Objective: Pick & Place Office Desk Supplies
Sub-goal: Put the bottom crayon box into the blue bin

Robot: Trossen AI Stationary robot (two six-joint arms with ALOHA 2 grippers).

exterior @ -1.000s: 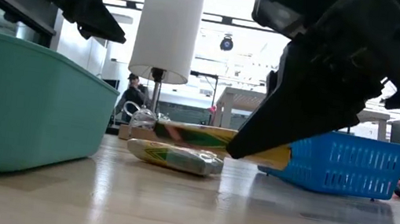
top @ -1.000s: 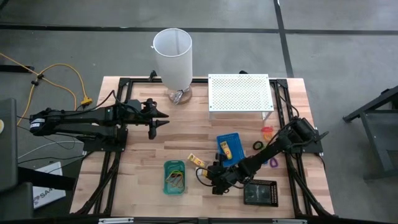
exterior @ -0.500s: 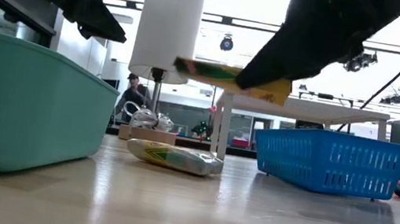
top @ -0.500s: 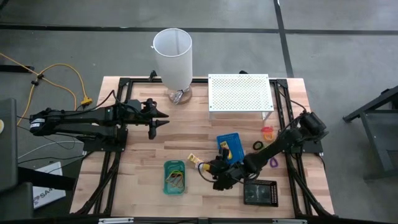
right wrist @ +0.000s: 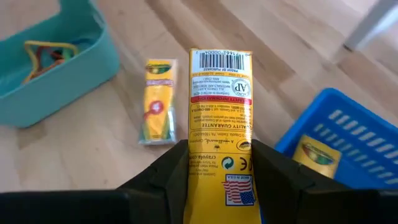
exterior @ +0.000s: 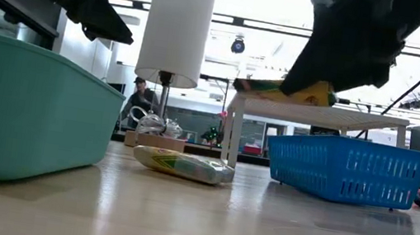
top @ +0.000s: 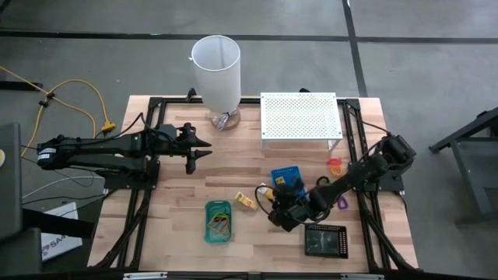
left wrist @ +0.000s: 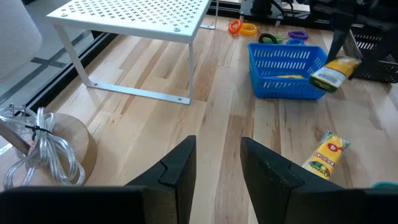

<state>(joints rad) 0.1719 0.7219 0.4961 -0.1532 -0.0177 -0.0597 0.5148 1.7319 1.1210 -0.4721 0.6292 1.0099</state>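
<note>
1. This is a robotics lab or workshop.
2. A wooden table (top: 233, 175) stands on a bare concrete floor (top: 93, 47), with a yellow cable (top: 93, 101) trailing beside it.
3. Beyond it, the low view shows work tables (exterior: 319, 113), ceiling lights and a person (exterior: 142, 99).

In the right wrist view, the lower end of the yellow packet (right wrist: 220, 134) runs under the dark fingers (right wrist: 163, 180) and off the bottom edge. The green tray (right wrist: 59, 84) at upper left and the blue basket (right wrist: 348, 134) at right are cut by the frame edges. In the low view, the green tray fills the left edge, hiding its contents. From above, the loops (top: 220, 223) in the green tray are of more than one colour. The contents of the black tray (top: 325, 240) cannot be made out.
</note>
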